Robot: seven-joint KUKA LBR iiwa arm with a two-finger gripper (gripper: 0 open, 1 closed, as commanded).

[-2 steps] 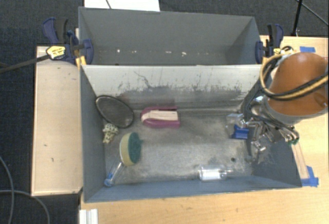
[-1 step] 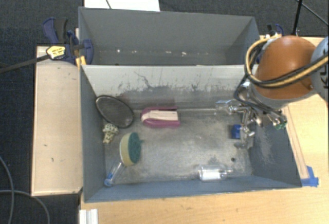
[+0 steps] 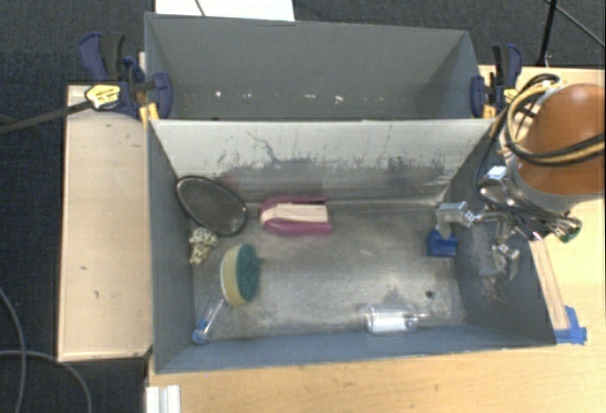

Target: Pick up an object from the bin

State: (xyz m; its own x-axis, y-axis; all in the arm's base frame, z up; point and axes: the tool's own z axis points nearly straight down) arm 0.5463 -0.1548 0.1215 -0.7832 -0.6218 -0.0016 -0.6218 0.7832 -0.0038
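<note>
Camera view shows a small blue block (image 3: 441, 242) on the grey floor of the bin (image 3: 312, 165), out toward 3 o'clock and close to the right wall. It is a plain, solid blue, boxy piece, about as wide as it is deep, so no long axis or pointing direction can be made out. The gripper (image 3: 502, 258) hangs just at 3 o'clock of the block, over the foot of the right wall, under the arm's orange cover (image 3: 568, 136). I cannot tell how far the gripper is open, nor whether it has hold of anything.

At 6 o'clock of the block a clear little bottle (image 3: 393, 320) lies on its side along the front wall, its length running 9 to 3. Well apart, toward 9 o'clock, lies a pink and white oblong pad (image 3: 295, 216), also lengthwise 9 to 3. Beyond it sit a dark oval sieve (image 3: 210, 205), a small pale crumpled bit (image 3: 200, 245), a round green and cream sponge (image 3: 240, 273), and a clear tube with a blue end (image 3: 206, 321) in the 7 o'clock corner.
</note>
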